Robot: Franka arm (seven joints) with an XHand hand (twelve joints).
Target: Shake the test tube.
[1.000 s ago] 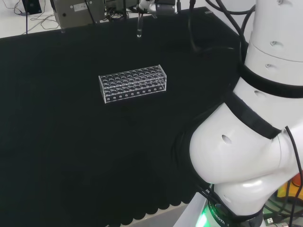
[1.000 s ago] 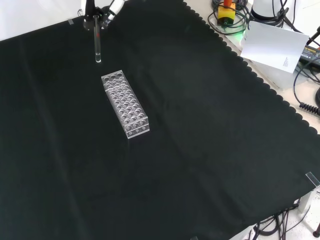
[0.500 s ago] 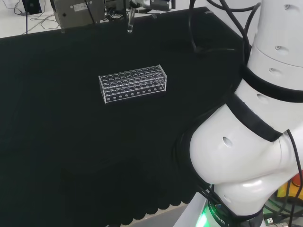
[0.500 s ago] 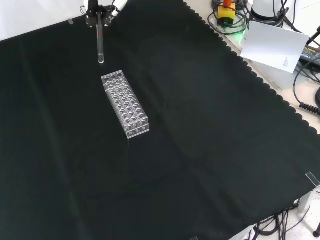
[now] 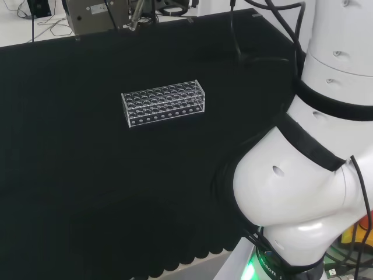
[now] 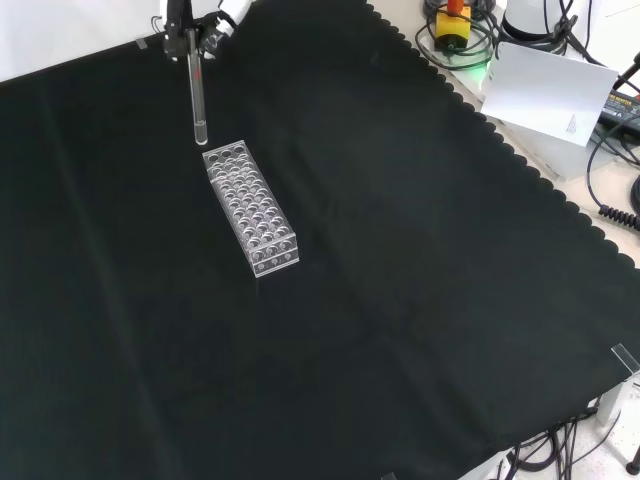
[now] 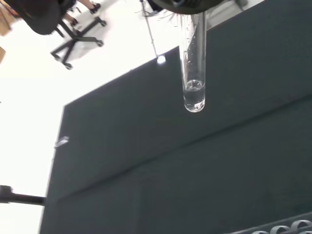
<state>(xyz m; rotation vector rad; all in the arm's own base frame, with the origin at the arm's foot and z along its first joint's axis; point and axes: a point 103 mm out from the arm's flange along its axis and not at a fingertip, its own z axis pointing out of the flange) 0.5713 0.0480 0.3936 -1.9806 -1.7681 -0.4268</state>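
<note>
Test tube (image 6: pixel 197 100) gripped upright in hand (image 6: pixel 190 35).
Tip above rack (image 6: pixel 250 208), at its 11 o'clock end, front view.

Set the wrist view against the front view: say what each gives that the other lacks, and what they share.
Wrist: a little clear liquid at the tube's rounded bottom. Front: the full rack, the tube's tip hanging near its upper end, and the hand pinching the tube's top. Both: the tube upright above the black cloth.
</note>
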